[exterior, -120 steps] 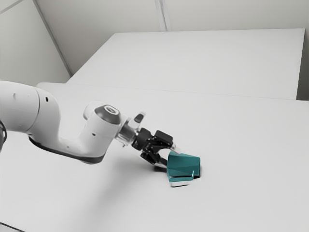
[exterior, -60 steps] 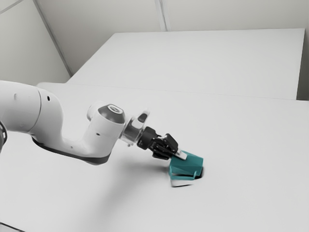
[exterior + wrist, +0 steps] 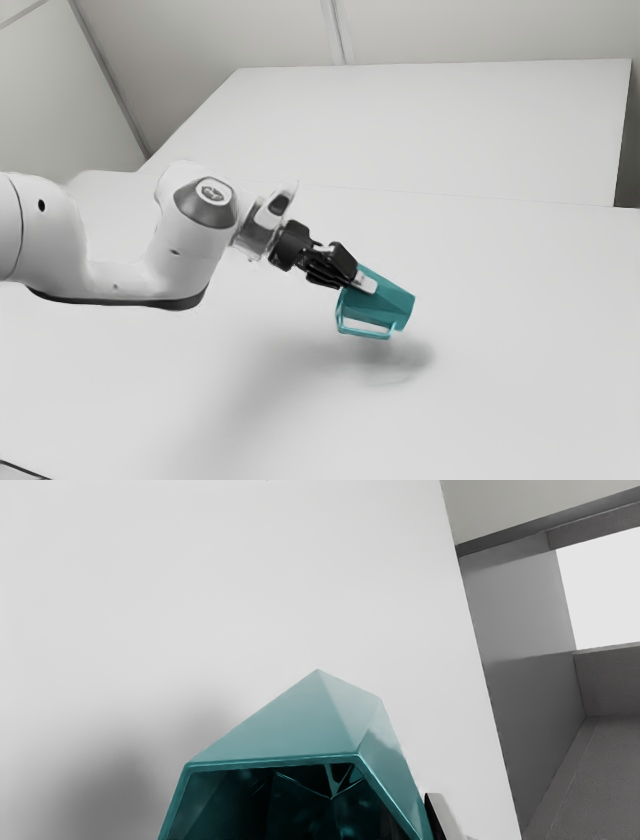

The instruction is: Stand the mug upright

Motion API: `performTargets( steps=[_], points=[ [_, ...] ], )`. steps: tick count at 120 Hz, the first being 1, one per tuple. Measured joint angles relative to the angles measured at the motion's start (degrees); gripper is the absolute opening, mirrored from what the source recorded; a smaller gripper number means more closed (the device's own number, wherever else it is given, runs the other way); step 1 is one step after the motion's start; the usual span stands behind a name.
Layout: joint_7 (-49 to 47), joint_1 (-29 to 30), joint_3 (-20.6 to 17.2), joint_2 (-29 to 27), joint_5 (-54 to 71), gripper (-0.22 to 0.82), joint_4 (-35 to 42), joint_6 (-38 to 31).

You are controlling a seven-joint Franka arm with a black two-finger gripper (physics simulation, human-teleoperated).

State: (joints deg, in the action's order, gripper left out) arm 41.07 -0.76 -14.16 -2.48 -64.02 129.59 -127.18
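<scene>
Exterior view, left to right. White and grey jointed robot arm (image 3: 120, 282) enters from the exterior view's left and reaches right, above the smooth white worktop (image 3: 520, 400). At its end, the black two-finger gripper (image 3: 362, 284) with pale fingertips points right and downward. Gripper state: clamped on the wall of the mug at its mouth end.

Teal faceted mug (image 3: 387, 304): held clear of the worktop, right of the arm. Orientation: tilted well over, not upright; mouth towards the gripper, base towards the exterior view's right. Angular teal handle (image 3: 364, 333) is on the mug's near, lower side. A soft grey shadow (image 3: 397, 365) lies on the worktop below the mug, apart from it.

Far side: a broad pale flat panel (image 3: 430, 120) beyond the worktop.

Wrist view: open mouth faces the gripper; interior dark teal. One finger (image 3: 444, 812) lies against the outer wall. Grey walls (image 3: 520, 600) appear beyond the worktop's straight edge.
</scene>
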Motion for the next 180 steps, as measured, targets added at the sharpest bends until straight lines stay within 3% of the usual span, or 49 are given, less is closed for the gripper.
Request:
performTargets(
  steps=[29, 54, 89, 144, 149, 167, 180],
  points=[
    [-10.86, 1.35, 6.93, -1.74, 34.7, -0.17, -7.69, 4.52],
    [-19.31, 2.01, 8.69, -1.04, 53.78, -0.17, -12.64, 9.55],
    [-28.69, 0.78, 8.59, 4.16, 64.55, -0.18, -12.25, 12.32],
    [-37.44, 1.4, 8.58, 10.73, 66.73, -0.18, -11.88, 11.4],
    [-37.92, 1.36, 8.58, 10.88, 66.68, -0.14, -11.88, 11.31],
    [-39.12, 1.11, 8.49, 10.56, 66.23, 0.19, -11.88, 11.17],
    [-39.72, 1.03, 8.45, 8.48, 65.82, 0.36, -11.88, 11.46]
  ],
)
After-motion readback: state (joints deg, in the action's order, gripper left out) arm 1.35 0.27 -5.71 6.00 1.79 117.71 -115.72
